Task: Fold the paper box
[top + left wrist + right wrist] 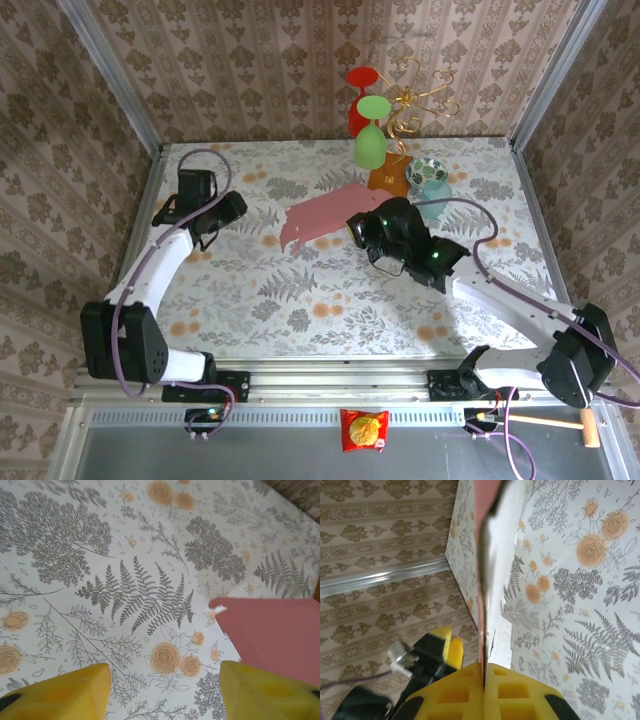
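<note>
At the centre of the floral tabletop (300,300) in the top view, the pink paper box (320,222) is held up off the cloth, with the right gripper (358,228) at the box's right edge and the left gripper (235,208) near its left edge. From the left wrist, the left gripper (164,682) hangs released, jaws apart over bare cloth, the box's corner (275,630) just to its right; it would do best to pin that side down beside a crease. From the right wrist, the right gripper (484,672) is clenched on the box's thin edge (492,555), seen edge-on, and a slow swing about the crease should fold the flap without buckling it.
</note>
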